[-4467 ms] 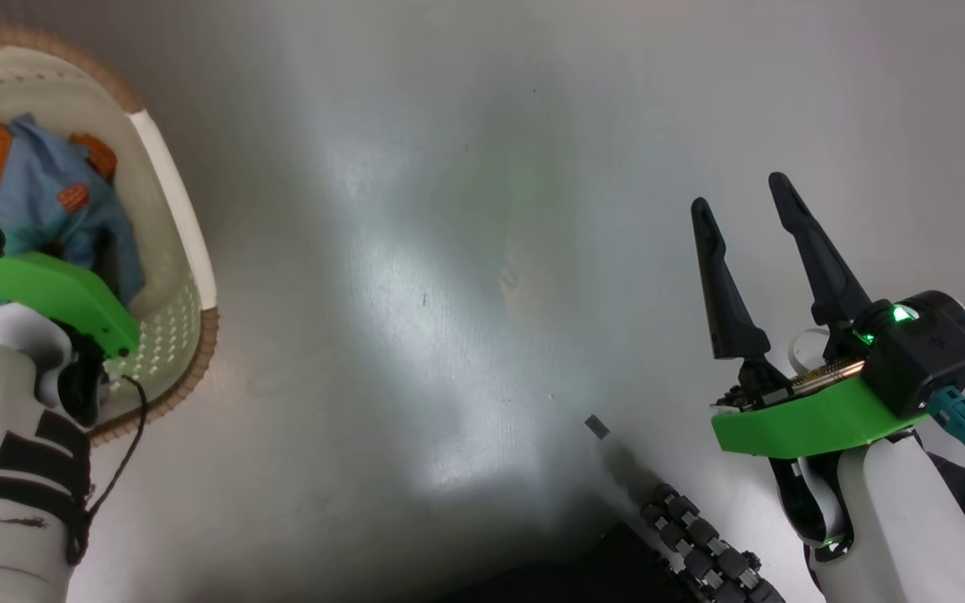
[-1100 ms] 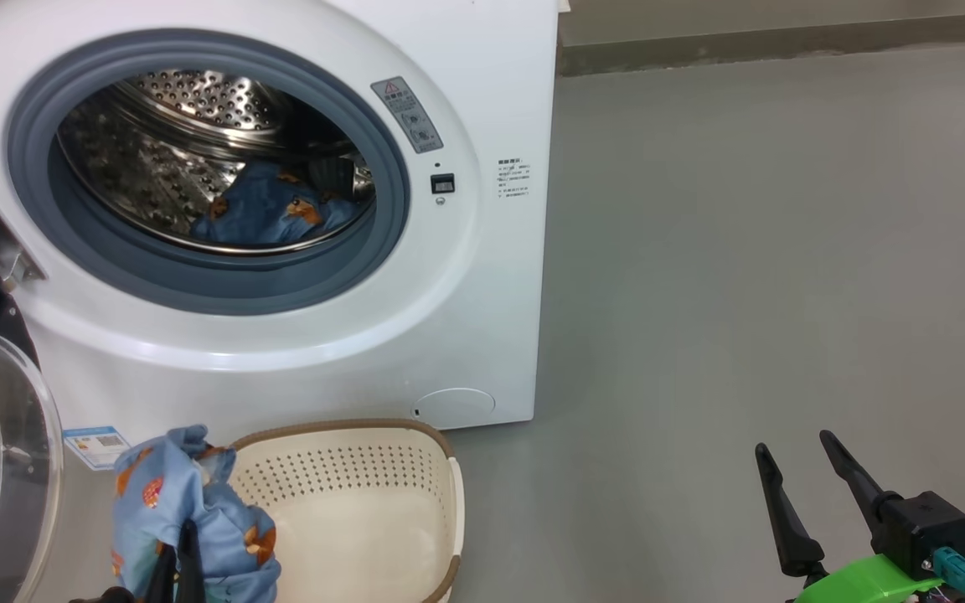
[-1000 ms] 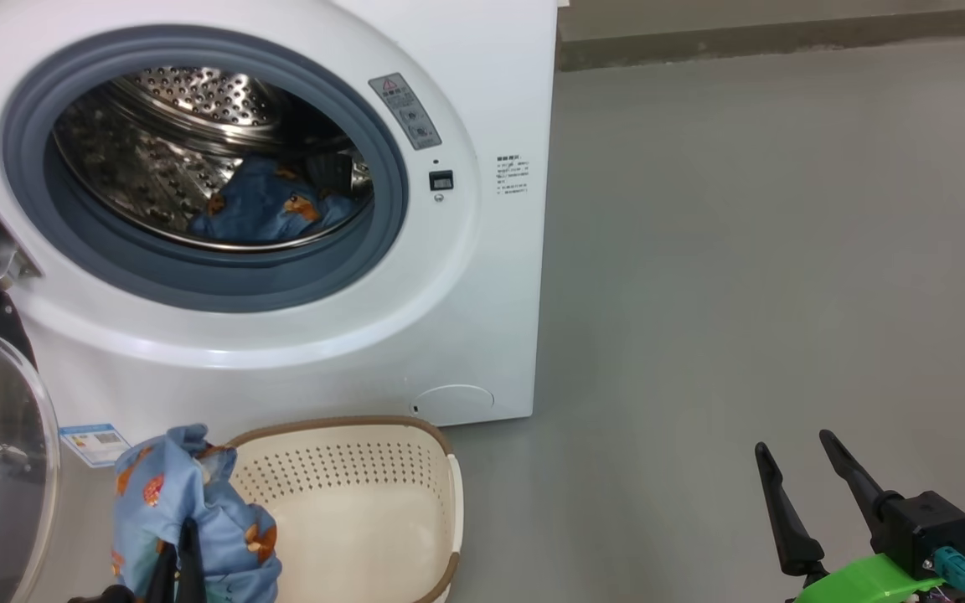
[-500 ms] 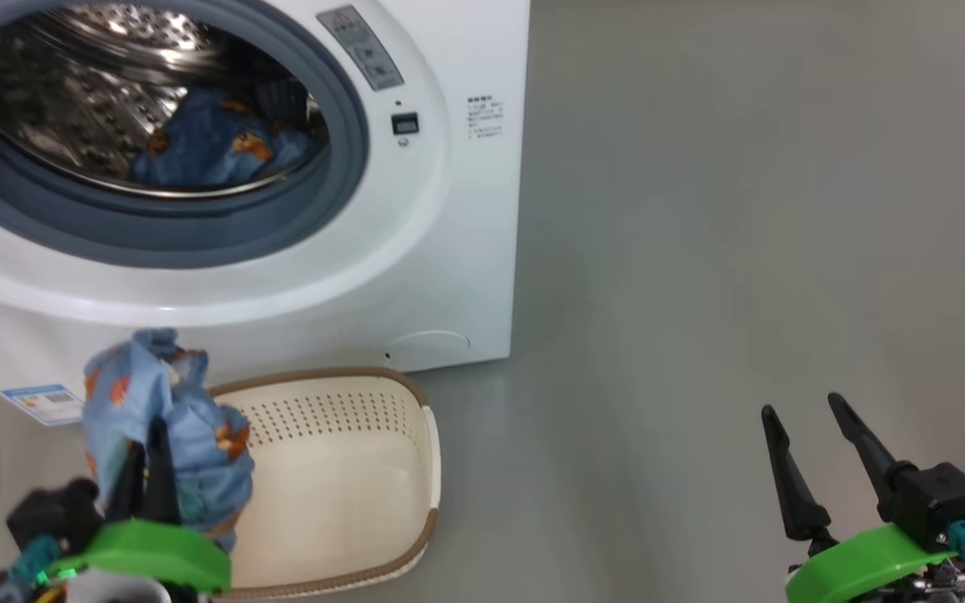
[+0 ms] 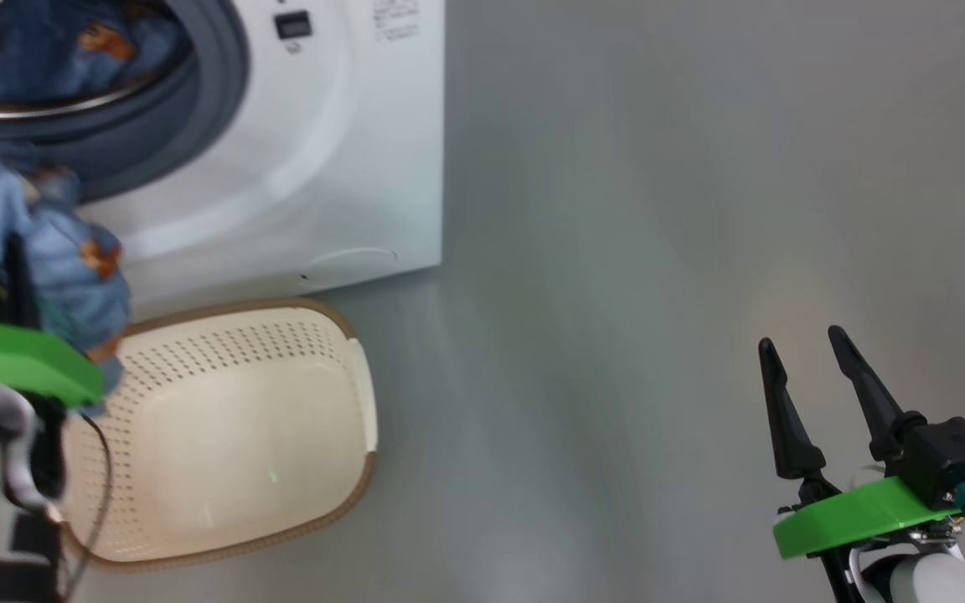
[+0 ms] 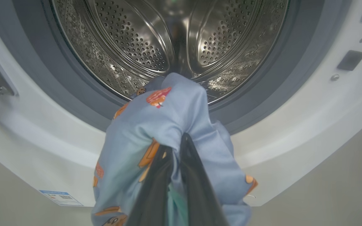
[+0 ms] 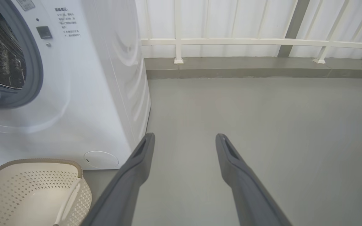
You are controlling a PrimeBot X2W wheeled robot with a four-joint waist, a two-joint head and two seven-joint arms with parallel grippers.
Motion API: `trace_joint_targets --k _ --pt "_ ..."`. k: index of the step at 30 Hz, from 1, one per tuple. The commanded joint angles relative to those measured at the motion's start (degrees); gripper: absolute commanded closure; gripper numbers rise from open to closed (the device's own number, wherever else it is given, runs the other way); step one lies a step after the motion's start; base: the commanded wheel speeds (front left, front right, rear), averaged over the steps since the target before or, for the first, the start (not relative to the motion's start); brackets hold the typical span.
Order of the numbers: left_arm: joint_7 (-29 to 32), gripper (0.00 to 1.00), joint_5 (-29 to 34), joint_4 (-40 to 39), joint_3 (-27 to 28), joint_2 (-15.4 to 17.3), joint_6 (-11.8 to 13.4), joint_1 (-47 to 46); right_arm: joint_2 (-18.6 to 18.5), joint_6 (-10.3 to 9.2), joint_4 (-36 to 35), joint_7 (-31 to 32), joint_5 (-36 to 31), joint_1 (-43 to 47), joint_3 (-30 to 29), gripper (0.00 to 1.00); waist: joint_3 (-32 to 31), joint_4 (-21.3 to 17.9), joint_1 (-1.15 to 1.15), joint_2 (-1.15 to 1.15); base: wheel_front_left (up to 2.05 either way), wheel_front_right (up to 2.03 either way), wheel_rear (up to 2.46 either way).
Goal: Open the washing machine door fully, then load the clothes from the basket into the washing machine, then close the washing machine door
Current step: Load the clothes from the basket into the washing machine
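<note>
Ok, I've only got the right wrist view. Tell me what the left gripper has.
Observer: The left gripper is shut on a light blue printed garment, held up in front of the open drum of the washing machine.
Operator: Now check inside that drum.
Observer: The head view shows another blue printed garment lying at the drum's bottom.
Operator: Confirm the part of the basket that I can't see.
Observer: The head view shows the laundry basket with its whole floor bare.
</note>
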Motion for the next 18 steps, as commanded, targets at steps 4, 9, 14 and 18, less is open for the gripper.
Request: trace_joint_targets --k 4,9,14,18 --pt "1.72 1.00 -0.11 0.60 2.54 5.80 -0.13 -7.44 -0.05 0.41 0.29 -2.34 1.35 -2.81 1.50 0.00 8.06 -6.33 -0.02 0.00 0.00 0.00 0.00" --pt "4.49 1.00 -0.13 2.04 3.23 9.94 -0.18 -14.31 0.08 0.41 2.57 -4.39 2.27 -4.93 2.37 0.00 11.68 -8.41 -0.02 0.00 0.00 0.00 0.00" --pt "7.69 1.00 0.03 3.25 3.20 13.78 -0.65 -21.07 0.11 0.41 4.23 -6.06 4.08 -7.26 3.39 0.00 15.39 -10.15 -0.02 0.00 0.00 0.00 0.00" --pt "10.53 1.00 0.31 3.91 2.57 16.51 -1.35 -27.48 0.11 0.41 5.53 -6.88 5.24 -8.73 4.25 0.00 18.70 -10.76 -0.02 0.00 0.00 0.00 0.00"
